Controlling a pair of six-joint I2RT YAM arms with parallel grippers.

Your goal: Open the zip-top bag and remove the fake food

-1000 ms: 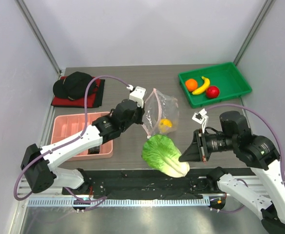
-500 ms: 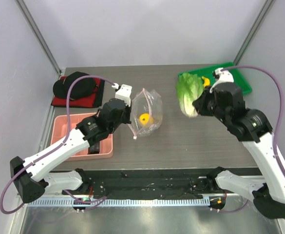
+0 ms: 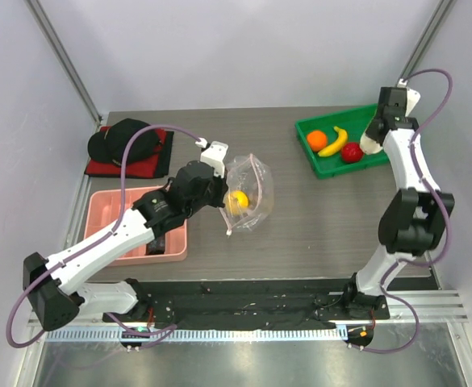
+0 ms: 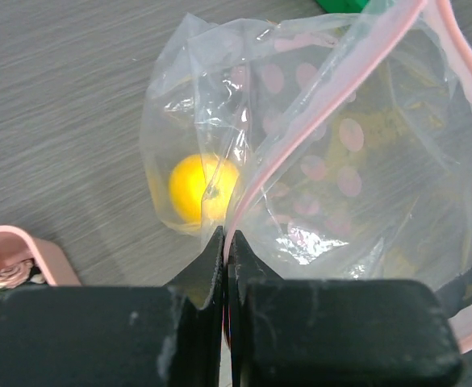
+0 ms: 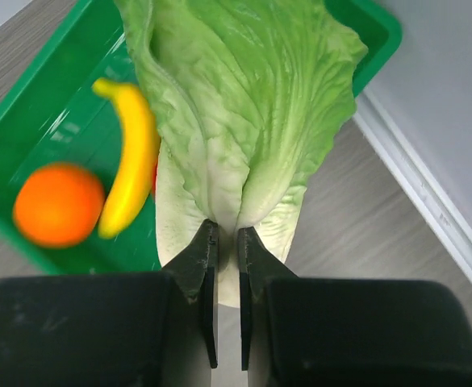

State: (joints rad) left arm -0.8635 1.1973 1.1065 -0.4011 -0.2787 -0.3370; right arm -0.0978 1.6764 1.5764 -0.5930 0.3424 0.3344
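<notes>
Mid-worktop [image 3: 324, 226], left of centre: left fingers [image 4: 224, 239] pressed together on the pink zip edge of the bag [image 4: 340, 161], pinching it at the mouth. Bag is clear and crinkly with faint pink dots, and its mouth gapes wide. One lemon [image 4: 199, 188] sits inside at the closed end, just beyond the fingertips. Top view shows the same lemon through the plastic. Cannot tell whether the bag's underside touches the worktop.

Far right corner: right arm reaches up and over the green tray [image 3: 357, 121]. Right fingers [image 5: 215, 242] are nearly closed, pinching the white stem end of the cabbage [image 5: 236, 105]. The leaf hangs over the tray's right part and covers that end in the wrist view. Whether the leaf touches the tray, cannot tell.

Inside the green tray: banana [image 3: 333, 141], orange [image 3: 317, 139] just to its left, red fruit [image 3: 350, 151] at its near end.

Left side: pink tray [image 3: 131, 205] lies beside the left arm. Black cap [image 3: 123, 139] rests on a red cloth at the far left corner.
</notes>
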